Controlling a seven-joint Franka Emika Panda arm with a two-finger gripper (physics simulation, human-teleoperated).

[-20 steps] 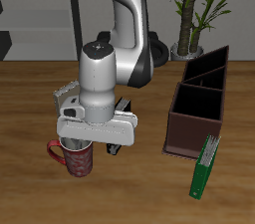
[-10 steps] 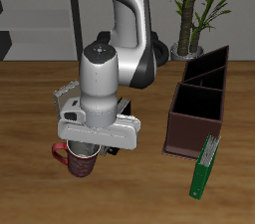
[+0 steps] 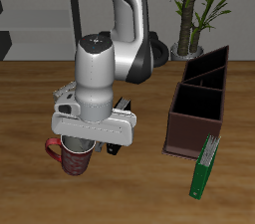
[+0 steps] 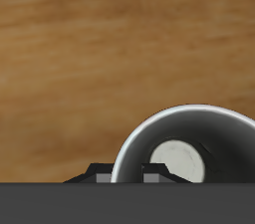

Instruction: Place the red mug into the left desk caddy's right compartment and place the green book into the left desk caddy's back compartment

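The red ceramic mug [image 3: 72, 156] with a looped handle is tilted, directly beneath the white arm's gripper [image 3: 82, 144]. Whether the gripper's jaws are apart or clamped on the mug's rim cannot be told. The thin bright green book [image 3: 206, 166] lies just beside the long dark maroon-brown desk caddy [image 3: 196, 104], well apart from the mug.

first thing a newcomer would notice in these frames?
The bulky white and grey robot arm bent low over the red ceramic mug with a looped handle near the table's front edge. Then the long dark maroon-brown desk caddy farther back, with the thin bright green book lying beside its nearer end.
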